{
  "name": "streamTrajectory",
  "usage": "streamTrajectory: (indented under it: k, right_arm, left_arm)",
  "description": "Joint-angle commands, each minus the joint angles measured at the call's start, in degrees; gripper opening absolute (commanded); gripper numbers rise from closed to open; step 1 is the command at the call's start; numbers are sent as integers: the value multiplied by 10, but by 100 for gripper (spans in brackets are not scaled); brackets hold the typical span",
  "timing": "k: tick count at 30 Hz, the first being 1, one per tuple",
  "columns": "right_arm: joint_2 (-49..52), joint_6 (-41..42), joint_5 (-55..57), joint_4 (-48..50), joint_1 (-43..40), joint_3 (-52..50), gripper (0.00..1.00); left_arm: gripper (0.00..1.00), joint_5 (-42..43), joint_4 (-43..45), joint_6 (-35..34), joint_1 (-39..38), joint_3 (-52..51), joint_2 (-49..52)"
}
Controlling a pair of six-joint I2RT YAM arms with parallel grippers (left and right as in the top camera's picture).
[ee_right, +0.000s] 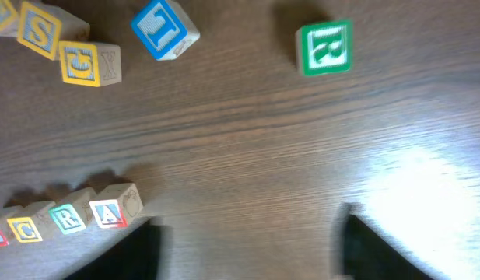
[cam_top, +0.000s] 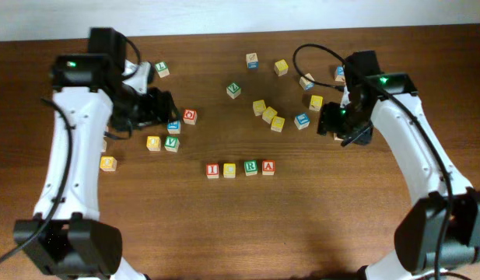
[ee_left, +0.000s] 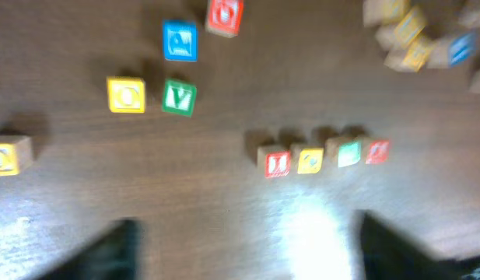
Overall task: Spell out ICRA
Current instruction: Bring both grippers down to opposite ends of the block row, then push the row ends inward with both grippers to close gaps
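Four cubes stand in a row at the table's middle: red I [cam_top: 213, 170], yellow C [cam_top: 229, 169], green R [cam_top: 250, 167], red A [cam_top: 268, 167]. The row also shows in the left wrist view, I [ee_left: 276, 162], C [ee_left: 310, 160], R [ee_left: 348, 153], A [ee_left: 377, 151], and in the right wrist view at lower left, C [ee_right: 26, 229], R [ee_right: 67, 218], A [ee_right: 108, 211]. My left gripper [cam_top: 158, 109] is open and empty over the left cubes; its fingers [ee_left: 243, 249] frame bare wood. My right gripper [cam_top: 333, 124] is open and empty at the right [ee_right: 247, 249].
Loose cubes lie left of the row: red [cam_top: 190, 116], blue [cam_top: 173, 126], yellow [cam_top: 153, 143], green V [cam_top: 171, 144], yellow [cam_top: 107, 163]. More cubes are scattered at the back middle and right, among them yellow [cam_top: 269, 114] and blue [cam_top: 302, 120]. Both arm bases stand at the front corners.
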Motion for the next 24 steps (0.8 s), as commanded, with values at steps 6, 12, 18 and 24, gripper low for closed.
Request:
streamTrajectory:
  k: [6,12,18,24]
  right_arm:
    - [83,3,-25,16,74,-11,4]
    - [115,35,-28,75,114,-59,4]
    - [125,35,-51,108,143,-66,4]
    - [140,35,-58,113,150,-82,4]
  left_arm:
    - [0,-28,178,-42,-63,-276,12]
    - [0,-30,287,-59,-64,-383,15]
    - [0,-30,329,-95,-92,-389,21]
    - [0,-92,341,-144,-118,-389,42]
